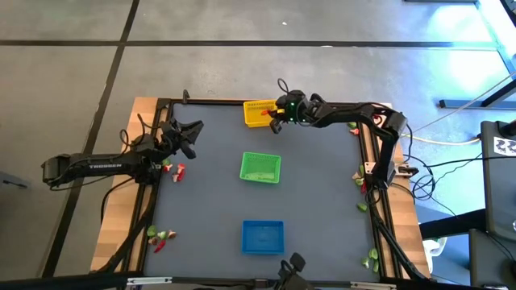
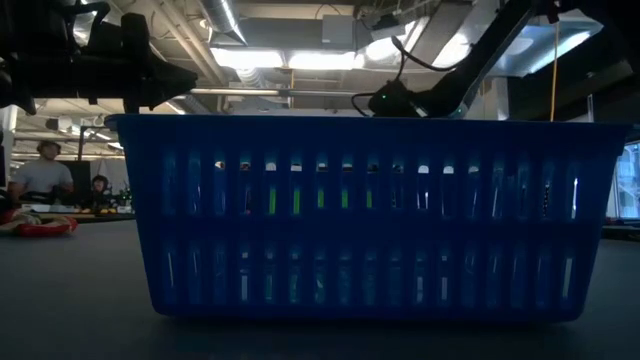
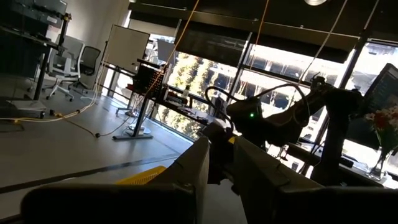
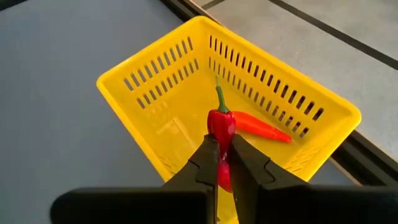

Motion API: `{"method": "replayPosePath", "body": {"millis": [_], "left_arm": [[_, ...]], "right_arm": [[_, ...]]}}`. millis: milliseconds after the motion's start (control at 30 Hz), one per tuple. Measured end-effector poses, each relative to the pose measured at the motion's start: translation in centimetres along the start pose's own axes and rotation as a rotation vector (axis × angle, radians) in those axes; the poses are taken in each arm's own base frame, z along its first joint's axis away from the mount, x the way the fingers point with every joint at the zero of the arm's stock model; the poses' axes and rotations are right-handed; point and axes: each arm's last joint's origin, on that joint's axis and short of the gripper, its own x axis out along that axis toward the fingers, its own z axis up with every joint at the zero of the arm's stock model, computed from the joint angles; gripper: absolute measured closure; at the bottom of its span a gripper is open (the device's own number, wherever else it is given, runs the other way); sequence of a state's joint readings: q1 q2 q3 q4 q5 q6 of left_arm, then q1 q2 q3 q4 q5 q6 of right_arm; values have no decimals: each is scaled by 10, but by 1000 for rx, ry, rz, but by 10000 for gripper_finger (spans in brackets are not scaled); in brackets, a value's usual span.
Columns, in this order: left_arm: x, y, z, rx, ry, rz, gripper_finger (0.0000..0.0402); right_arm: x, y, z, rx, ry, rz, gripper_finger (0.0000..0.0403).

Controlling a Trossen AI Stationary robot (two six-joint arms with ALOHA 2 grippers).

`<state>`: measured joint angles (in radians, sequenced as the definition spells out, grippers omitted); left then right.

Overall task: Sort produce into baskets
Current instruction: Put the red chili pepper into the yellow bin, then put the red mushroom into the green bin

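We see the right gripper (image 4: pixel 224 163) over the yellow basket (image 4: pixel 155 93) — its fingers pinch a red pepper (image 4: pixel 221 124). The left gripper (image 1: pixel 190 137) waits above the desk (image 1: pixel 322 201) — fingers nearly closed, holding nothing.

Hanging stem-up over the yellow basket (image 4: pixel 186 93), clamped in the right claw (image 4: pixel 224 163): a red pepper (image 4: pixel 221 127); lying inside, an orange-red piece (image 4: pixel 260 126); sitting apart, green basket (image 1: pixel 260 167), blue basket (image 1: pixel 263 236).

Even daylight from above, dim backlit low view, bright window glare behind, blurred near pincer fingers (image 3: pixel 199 180)
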<state>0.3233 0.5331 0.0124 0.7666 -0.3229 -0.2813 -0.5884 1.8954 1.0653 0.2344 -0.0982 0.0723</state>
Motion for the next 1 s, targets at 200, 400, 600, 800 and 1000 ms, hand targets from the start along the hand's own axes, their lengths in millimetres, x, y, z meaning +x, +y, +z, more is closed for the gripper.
{"method": "replayPosePath", "body": {"millis": [200,400,600,800,1000], "left_arm": [[0,0,0,0,0,0,329],[0,0,0,-2,0,0,329],[0,0,0,-5,0,0,329],[0,0,0,-5,0,0,329],[0,0,0,-4,0,0,329]], "right_arm": [[0,0,-1,1,5,-1,374],[0,0,-2,2,20,-3,319],[-8,0,6,0,-3,-4,277],[-45,5,26,-75,0,-26,270],[-96,5,38,-185,82,-221,271]]}}
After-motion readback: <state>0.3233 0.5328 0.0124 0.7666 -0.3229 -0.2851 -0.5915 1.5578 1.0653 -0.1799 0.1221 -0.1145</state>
